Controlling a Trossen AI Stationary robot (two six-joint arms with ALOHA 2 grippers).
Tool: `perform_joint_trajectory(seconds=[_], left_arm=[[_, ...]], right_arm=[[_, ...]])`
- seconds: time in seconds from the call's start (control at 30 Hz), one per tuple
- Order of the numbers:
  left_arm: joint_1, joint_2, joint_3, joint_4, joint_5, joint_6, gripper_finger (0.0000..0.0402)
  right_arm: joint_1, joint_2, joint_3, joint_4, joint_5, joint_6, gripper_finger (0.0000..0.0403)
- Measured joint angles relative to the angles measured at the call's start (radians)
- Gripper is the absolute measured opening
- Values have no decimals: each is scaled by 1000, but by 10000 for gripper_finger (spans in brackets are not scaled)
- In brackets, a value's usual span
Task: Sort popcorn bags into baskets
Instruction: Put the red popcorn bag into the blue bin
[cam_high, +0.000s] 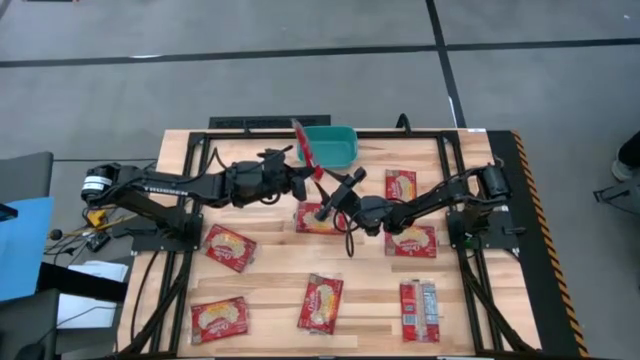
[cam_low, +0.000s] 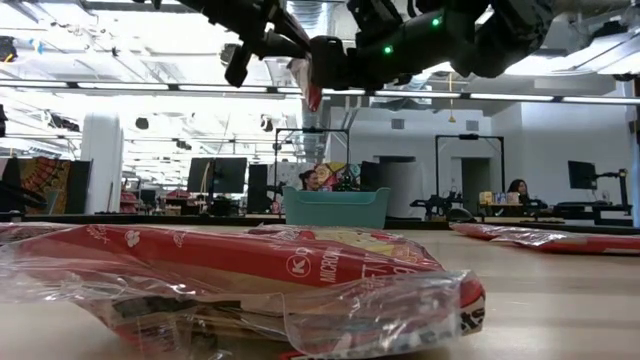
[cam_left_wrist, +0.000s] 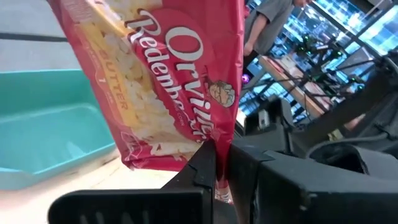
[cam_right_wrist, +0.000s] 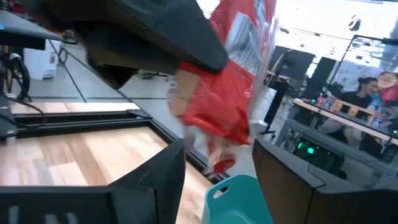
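My left gripper (cam_high: 308, 178) is in the air near the table's far middle, shut on a red popcorn bag (cam_high: 303, 146) beside the teal basket (cam_high: 334, 146). That basket stands on its base at the far edge and also appears in the low view (cam_low: 335, 207). My right gripper (cam_high: 338, 195) is open just to the near-right of the held bag, and its fingers (cam_right_wrist: 163, 174) point at the bag without touching it. Several more red bags lie flat on the table, such as one (cam_high: 230, 247) at the left and one (cam_high: 400, 183) at the right. Another bag (cam_high: 318, 218) lies partly under my right arm. My left gripper pinches the bag between its two fingers (cam_left_wrist: 205, 165) at one short end (cam_left_wrist: 214, 146), near a corner. The fingers reach in about level from the table's left. The bag is lifted clear and sticks out beyond the fingers toward the basket, its printed face (cam_left_wrist: 180, 81) tilted.
Black frame rails (cam_high: 445, 170) run across the wooden table around the work area. Both arms meet near the far middle, close to the basket. A bag (cam_low: 250, 280) lies right in front of the low camera. People sit at desks in the room beyond the table.
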Motion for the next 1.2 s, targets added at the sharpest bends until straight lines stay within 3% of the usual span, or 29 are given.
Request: perform_joint_trajectory(seconds=[0.33, 0.63, 0.9, 1.07, 1.2], left_arm=[[4, 0, 0, -1, -53, -2, 8], [5, 34, 0, 33, -44, -35, 8], [13, 34, 0, 75, -33, -24, 8], [14, 34, 0, 87, -32, -32, 9], [15, 34, 0, 105, -26, -33, 9]], right_arm=[[34, 0, 0, 7, 47, -63, 172], [24, -1, 0, 106, 18, -279, 213], [31, -2, 0, 71, -37, -295, 229], [13, -2, 6, 89, -36, -295, 213], [11, -2, 28, 80, -28, -295, 167]])
